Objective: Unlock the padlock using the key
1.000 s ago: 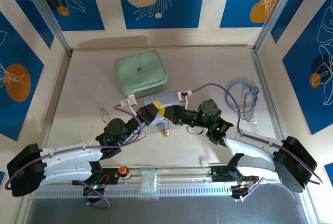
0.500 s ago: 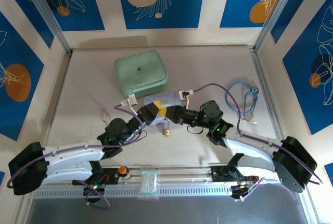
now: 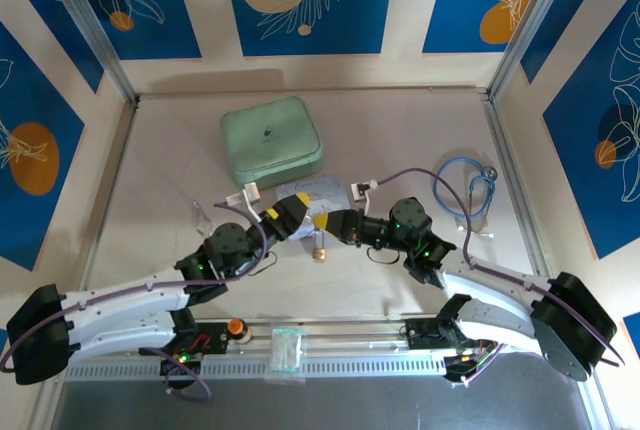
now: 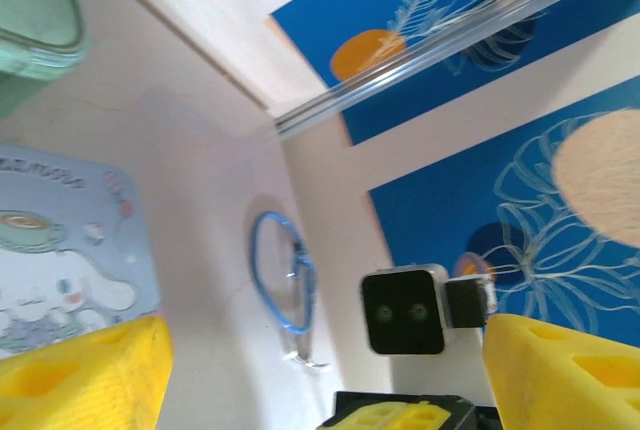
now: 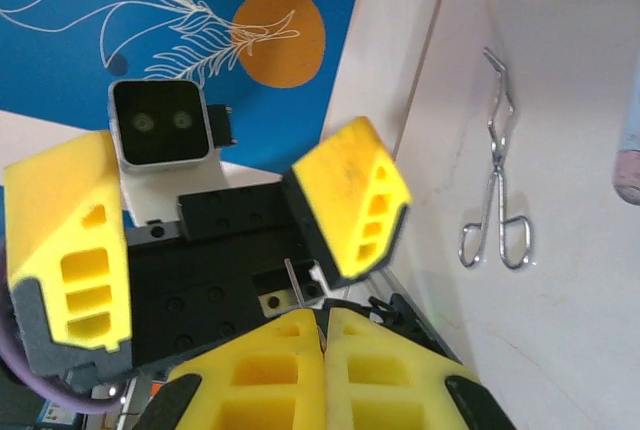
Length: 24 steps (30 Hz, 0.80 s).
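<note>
The right gripper (image 5: pixel 322 322) pinches shut on a thin sliver, seemingly the key (image 5: pixel 294 285), facing the wide-open, empty left gripper (image 5: pixel 205 218) (a handover pose, I judge), the padlock (image 3: pixel 319 248) lying on the table (image 3: pixel 420 130) just beside both.

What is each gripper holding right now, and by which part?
Right gripper pinches a thin metal sliver, likely the key, one end protruding between its pads. Left gripper is open, empty.

Pale table (image 3: pixel 160 150), green case (image 3: pixel 271 142), stethoscope (image 3: pixel 465 190), padlock (image 3: pixel 319 247)

1 padlock (image 3: pixel 319 248), 1 key (image 5: pixel 292 282), 1 tin (image 4: pixel 60 250), 1 stethoscope (image 3: pixel 465 188).
</note>
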{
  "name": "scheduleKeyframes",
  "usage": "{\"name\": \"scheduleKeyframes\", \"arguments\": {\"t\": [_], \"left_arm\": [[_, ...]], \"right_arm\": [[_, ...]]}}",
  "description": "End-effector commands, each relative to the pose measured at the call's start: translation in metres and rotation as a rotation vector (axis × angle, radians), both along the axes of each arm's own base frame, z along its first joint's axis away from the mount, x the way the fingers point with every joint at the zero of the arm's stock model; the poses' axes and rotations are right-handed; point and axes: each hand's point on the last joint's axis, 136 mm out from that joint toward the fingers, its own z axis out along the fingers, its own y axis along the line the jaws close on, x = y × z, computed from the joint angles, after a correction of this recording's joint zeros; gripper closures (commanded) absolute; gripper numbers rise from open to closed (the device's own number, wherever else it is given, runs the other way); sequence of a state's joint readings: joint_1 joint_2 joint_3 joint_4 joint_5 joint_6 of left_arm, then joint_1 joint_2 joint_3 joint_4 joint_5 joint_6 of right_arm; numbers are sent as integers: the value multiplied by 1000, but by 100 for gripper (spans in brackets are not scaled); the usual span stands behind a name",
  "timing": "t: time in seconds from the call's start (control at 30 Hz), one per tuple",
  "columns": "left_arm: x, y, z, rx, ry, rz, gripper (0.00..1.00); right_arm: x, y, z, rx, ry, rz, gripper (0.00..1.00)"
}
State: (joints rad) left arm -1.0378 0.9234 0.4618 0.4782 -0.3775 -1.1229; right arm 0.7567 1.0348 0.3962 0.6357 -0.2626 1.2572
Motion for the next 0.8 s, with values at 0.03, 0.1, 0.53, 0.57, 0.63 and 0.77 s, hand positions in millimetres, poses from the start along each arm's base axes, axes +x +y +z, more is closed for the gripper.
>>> {"name": "scheduleKeyframes", "arguments": {"t": [0.03,0.1,0.53,0.57,0.63,0.77], "left_arm": [[-1,10,-37,296,99,2,25],[-6,0,-55,392,124,-69,28],[-29,-18,-139,599,279,-227,13],[-30,-20,-146,630,297,-246,14],[-31,-25,-160,673,320,-268,18],[-25,-33,-178,685,317,-261,24]], "right_arm": [[0,-16,-30,-95,52,-37,100],[0,-23,-44,-153,77,-60,100],[-11,-65,-100,-416,138,-148,100],[-11,-66,-103,-418,145,-150,100],[-12,-67,-106,-422,150,-150,100],[-14,-70,-114,-447,161,-155,100]]}}
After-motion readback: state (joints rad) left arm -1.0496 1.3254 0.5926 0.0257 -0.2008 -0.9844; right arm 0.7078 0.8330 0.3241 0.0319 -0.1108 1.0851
